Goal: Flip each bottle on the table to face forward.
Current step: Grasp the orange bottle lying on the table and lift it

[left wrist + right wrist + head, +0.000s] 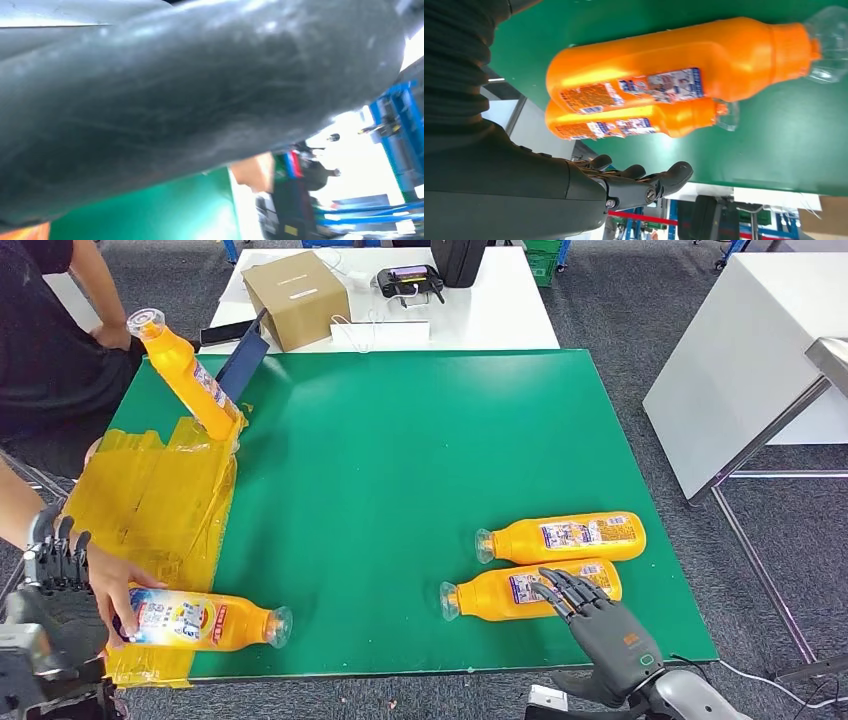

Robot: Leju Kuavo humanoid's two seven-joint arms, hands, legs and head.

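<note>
Two orange bottles lie side by side on the green table [400, 440] at the right, clear caps pointing left: the far bottle [565, 536] [634, 125] and the near bottle [525, 590] [684, 60]. My right hand [590, 618] [639, 182] is open at the near bottle's base end, fingers stretched out and holding nothing. At the front left a third bottle [200, 621] lies with its colourful label up, and a person's hand [112, 588] grips its base. My left hand [57, 552] stands open just beside that hand, off the table's left edge.
A yellow plastic sheet [150, 500] covers the table's left strip. A fourth orange bottle [185, 375] stands tilted at its far end beside a person in black [40, 350]. Behind the green table, a white table holds a cardboard box [295, 298]. A white bench [740, 360] stands at the right.
</note>
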